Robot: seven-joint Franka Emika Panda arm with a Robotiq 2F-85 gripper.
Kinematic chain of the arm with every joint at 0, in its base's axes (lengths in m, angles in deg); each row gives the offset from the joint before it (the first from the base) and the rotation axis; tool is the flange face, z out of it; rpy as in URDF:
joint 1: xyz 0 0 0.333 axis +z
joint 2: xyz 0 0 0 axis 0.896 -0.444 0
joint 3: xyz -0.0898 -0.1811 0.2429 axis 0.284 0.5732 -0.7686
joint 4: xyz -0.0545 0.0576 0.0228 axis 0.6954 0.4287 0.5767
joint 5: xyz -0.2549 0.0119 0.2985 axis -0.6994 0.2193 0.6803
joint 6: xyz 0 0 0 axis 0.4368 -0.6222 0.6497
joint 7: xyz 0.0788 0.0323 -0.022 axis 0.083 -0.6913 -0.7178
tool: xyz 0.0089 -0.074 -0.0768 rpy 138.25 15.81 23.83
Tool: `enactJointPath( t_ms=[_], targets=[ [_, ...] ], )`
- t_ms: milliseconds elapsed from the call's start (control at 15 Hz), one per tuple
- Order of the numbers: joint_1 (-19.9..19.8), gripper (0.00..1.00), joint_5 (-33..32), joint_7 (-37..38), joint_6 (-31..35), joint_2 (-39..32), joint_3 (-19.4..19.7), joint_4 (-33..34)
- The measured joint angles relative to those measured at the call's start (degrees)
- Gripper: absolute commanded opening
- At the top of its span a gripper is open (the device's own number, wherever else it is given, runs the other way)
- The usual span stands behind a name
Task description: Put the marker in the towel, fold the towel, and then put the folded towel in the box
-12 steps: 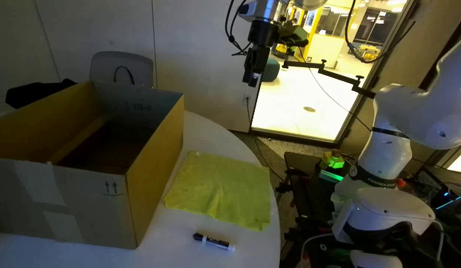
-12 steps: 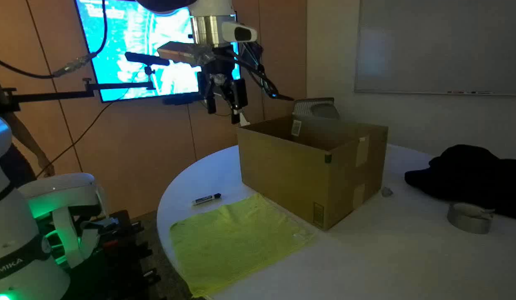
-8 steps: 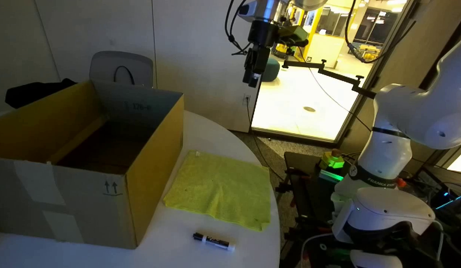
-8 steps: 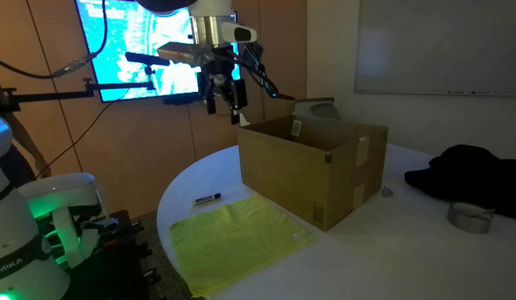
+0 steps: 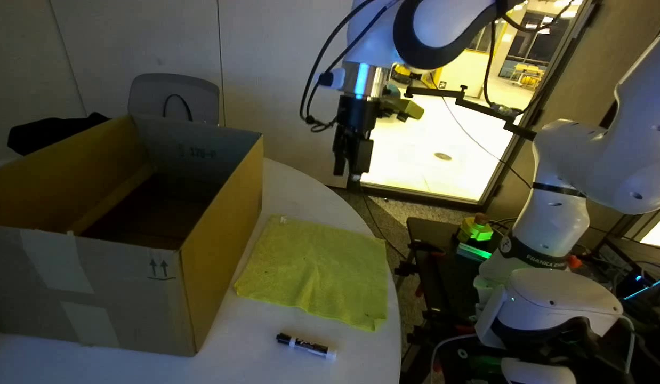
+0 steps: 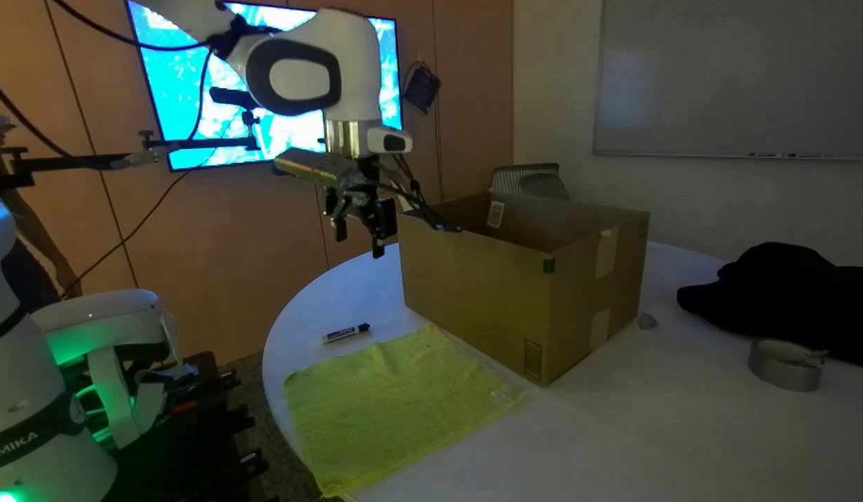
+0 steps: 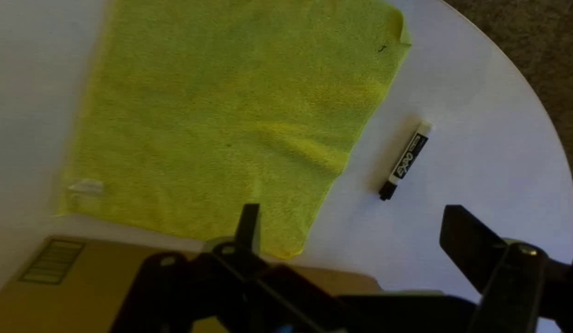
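The marker [image 5: 305, 346], black with white parts, lies on the table beside the towel in both exterior views; it also shows in the wrist view [image 7: 408, 157]. The yellow-green towel [image 5: 319, 272] lies spread flat and unfolded, with slight wrinkles. The large cardboard box [image 5: 111, 288] stands open at the top, close beside the towel [image 6: 396, 411]. My gripper [image 6: 360, 245] hangs pointing down, high above the table near a box corner. In the wrist view its fingers [image 7: 352, 207] are wide apart with nothing between them; the marker lies beyond them, below.
The round white table [image 6: 654, 446] also bears a dark cloth heap [image 6: 787, 300], a grey tape roll [image 6: 785, 366] and a small grey lump [image 6: 647, 321]. A chair [image 5: 172, 98] stands behind the box. A camera bracket [image 5: 484, 109] reaches out behind the arm.
The arm has brought my gripper down a good way, from high up to about the level of the box's rim. The marker, towel and box have not moved.
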Motion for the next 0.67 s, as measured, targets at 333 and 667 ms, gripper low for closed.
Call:
enactJointPath(
  t_ms=[333,667],
  targets=[
    [5.81,1.00,10.33,-3.31,13.72,-13.34,-8.17,-2.27],
    [6.55,1.00,12.96,0.12,23.07,-28.62,-17.18,2.71]
  ],
)
